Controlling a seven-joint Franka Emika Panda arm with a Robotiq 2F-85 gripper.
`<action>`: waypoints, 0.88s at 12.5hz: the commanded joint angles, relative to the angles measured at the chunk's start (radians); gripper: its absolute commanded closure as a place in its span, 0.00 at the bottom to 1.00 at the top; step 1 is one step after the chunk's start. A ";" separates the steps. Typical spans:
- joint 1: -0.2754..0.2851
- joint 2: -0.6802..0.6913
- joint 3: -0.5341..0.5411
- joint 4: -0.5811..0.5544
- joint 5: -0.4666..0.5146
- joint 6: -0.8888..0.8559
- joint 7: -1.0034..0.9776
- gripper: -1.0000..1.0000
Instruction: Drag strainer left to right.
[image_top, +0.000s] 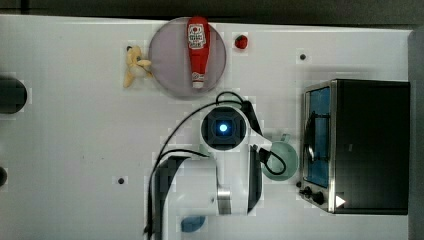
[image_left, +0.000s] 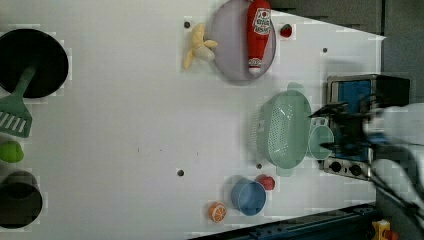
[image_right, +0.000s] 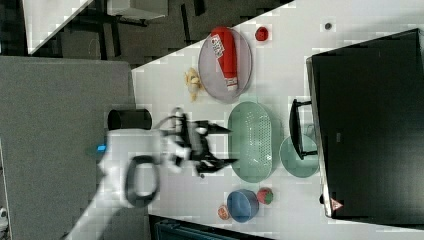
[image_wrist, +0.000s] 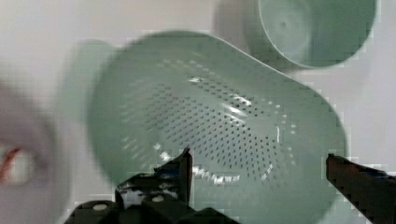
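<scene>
The pale green oval strainer (image_left: 284, 131), dotted with small holes, rests on the white table (image_left: 125, 125) between the lilac plate and the blue bowl. It also lies at the centre of the right view (image_right: 251, 140), and the wrist view looks down into it (image_wrist: 210, 116). My gripper (image_wrist: 259, 158) hangs open above the strainer, with nothing between its dark fingers (image_wrist: 184, 163). The gripper's two tips are spread wide in the left view (image_left: 327, 126) and in the right view (image_right: 231, 146). In the top view my arm (image_top: 223, 128) covers most of the strainer.
A teal mug (image_left: 320, 141) stands against the strainer, next to the toaster oven (image_top: 357, 145). The lilac plate (image_left: 227, 35) holds a ketchup bottle (image_left: 257, 32), with a toy banana (image_left: 199, 46) beside it. A blue bowl (image_left: 248, 197), an orange slice (image_left: 217, 211) and a black pan (image_left: 32, 62) are also out.
</scene>
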 joint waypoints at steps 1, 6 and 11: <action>-0.002 -0.198 -0.009 0.133 0.129 -0.232 -0.226 0.00; -0.003 -0.352 -0.020 0.288 0.141 -0.571 -0.427 0.00; -0.002 -0.360 -0.028 0.329 0.152 -0.749 -0.429 0.00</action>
